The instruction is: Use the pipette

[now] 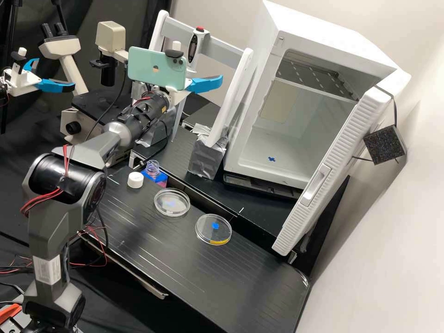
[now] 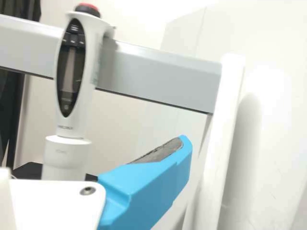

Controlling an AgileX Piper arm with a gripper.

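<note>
Hanging upright with a slight tilt against the grey crossbar of a white-legged stand, the pipette is white and slim, with a red top on a dark collar, a long dark oval panel and, under its handle, a wider white sleeve. The gripper is open, one blue finger standing with its grey inner pad bare, and it holds nothing; how far apart the two fingers stand I cannot tell. In the wrist view the panel's small grey buttons and lighter central strip can be made out, and the lower end of the pipette is hidden behind the gripper's white body. The high view takes in the bench as well, where two clear round dishes lie apart: one dish with a faint bluish patch, the other dish with a blue mark and a yellow strip along its edge. Near the first sit a white cap and the clear threaded neck of an open bottle over a blue and pink patch. A pale green phone is mounted by the gripper, a white cabinet stands with its door open, and a microscope is behind the arm. Tiny print runs below the pipette's panel, and the phone's back bears a logo.
</note>
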